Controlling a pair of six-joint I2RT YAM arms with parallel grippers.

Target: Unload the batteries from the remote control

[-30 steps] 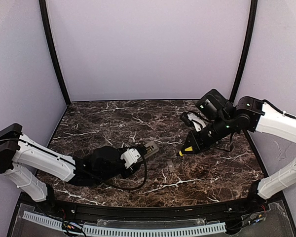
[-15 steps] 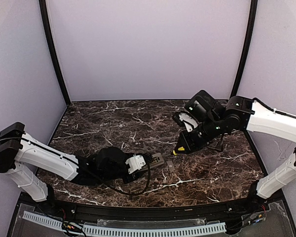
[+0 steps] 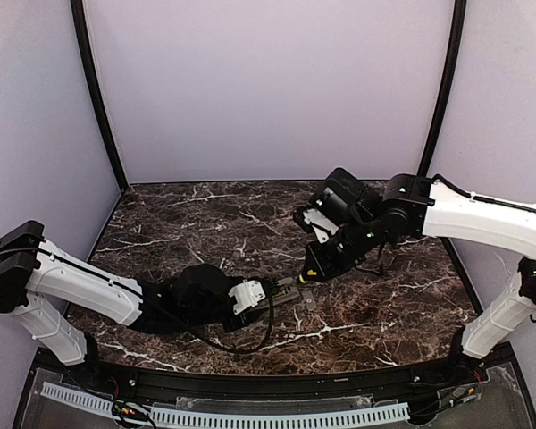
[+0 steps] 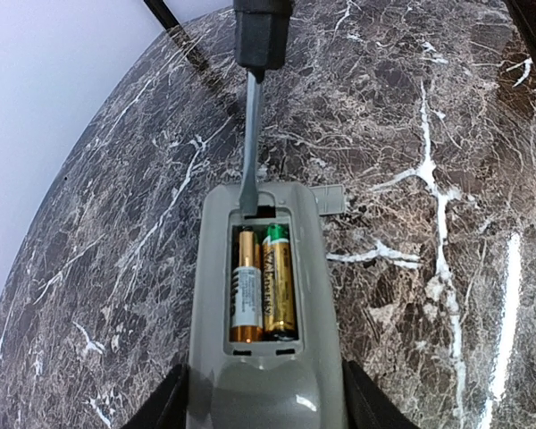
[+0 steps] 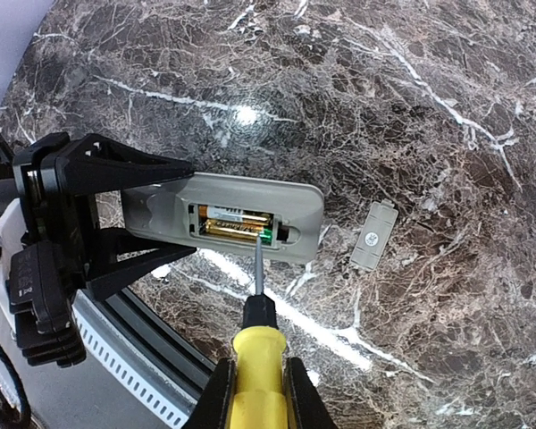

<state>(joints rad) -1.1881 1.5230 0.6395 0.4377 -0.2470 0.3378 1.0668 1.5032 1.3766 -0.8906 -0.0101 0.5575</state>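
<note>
My left gripper (image 3: 266, 293) is shut on the grey remote control (image 3: 283, 290) and holds it low over the table, bay side up. In the left wrist view the remote (image 4: 213, 268) lies between my fingers (image 4: 167, 409), and two batteries (image 4: 263, 284) lie side by side in the open bay. My right gripper (image 3: 324, 256) is shut on the yellow-handled screwdriver (image 5: 257, 353). Its blade tip (image 4: 248, 207) rests in the far end of the bay, at the batteries' ends. The right wrist view shows the remote (image 5: 304, 207) and the batteries (image 5: 234, 223) too.
The small flat grey battery cover (image 5: 373, 235) lies on the marble table just beyond the remote's end; it also shows in the left wrist view (image 4: 329, 198) and the top view (image 3: 309, 302). The table's near edge rail (image 5: 129, 353) runs well clear of the remote.
My right arm has swung left and down, bringing the screwdriver tip from open table into the remote's bay. My left gripper has shifted the remote slightly right and nearer, then held still.
</note>
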